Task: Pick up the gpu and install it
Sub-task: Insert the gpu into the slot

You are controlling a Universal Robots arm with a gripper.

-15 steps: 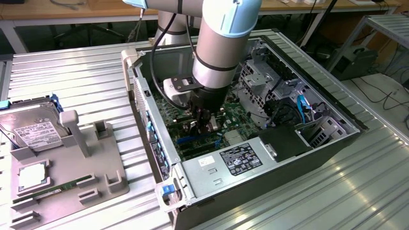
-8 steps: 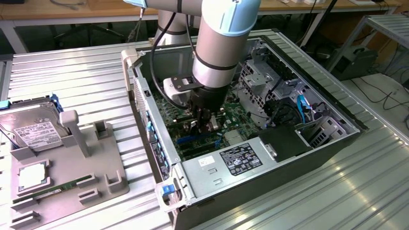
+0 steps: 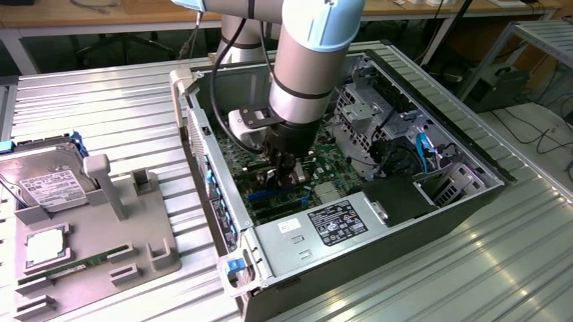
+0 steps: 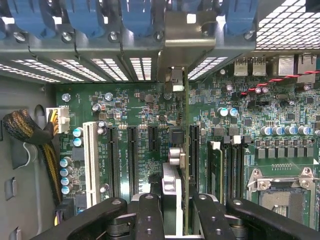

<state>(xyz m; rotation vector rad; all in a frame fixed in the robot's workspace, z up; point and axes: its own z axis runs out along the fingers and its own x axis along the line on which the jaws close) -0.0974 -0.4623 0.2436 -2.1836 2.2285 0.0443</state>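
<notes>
While the arm (image 3: pixel 313 60) reaches down into the open PC case (image 3: pixel 358 268), the gripper (image 3: pixel 284 176) sits low over the motherboard (image 4: pixel 150 110), near the power supply (image 3: pixel 336 221).

Wrist view: black fingers (image 4: pixel 150 215) are pinching the gpu (image 4: pixel 172 195) from both sides. Card is edge-on and upright, running alongside a black expansion slot (image 4: pixel 192 150). Its silver bracket (image 4: pixel 187 35) is up at the rear slot openings, beside the blue retainers (image 4: pixel 135 15). Can't tell whether the card edge is seated in the slot.

Surface: case lies on its side on a ribbed metal table (image 3: pixel 117 114). A grey fixture tray (image 3: pixel 117 228) sits just beside the case, on the exterior view's left. It carries a hard drive (image 3: pixel 40 184), a square chip (image 3: pixel 45 245) and a memory stick (image 3: pixel 80 265).

Room: wooden desk tops (image 3: pixel 90 13) run behind the table. Cables (image 3: pixel 528 127) are loose on the floor at the exterior view's right, near a dark box (image 3: pixel 497 87).
</notes>
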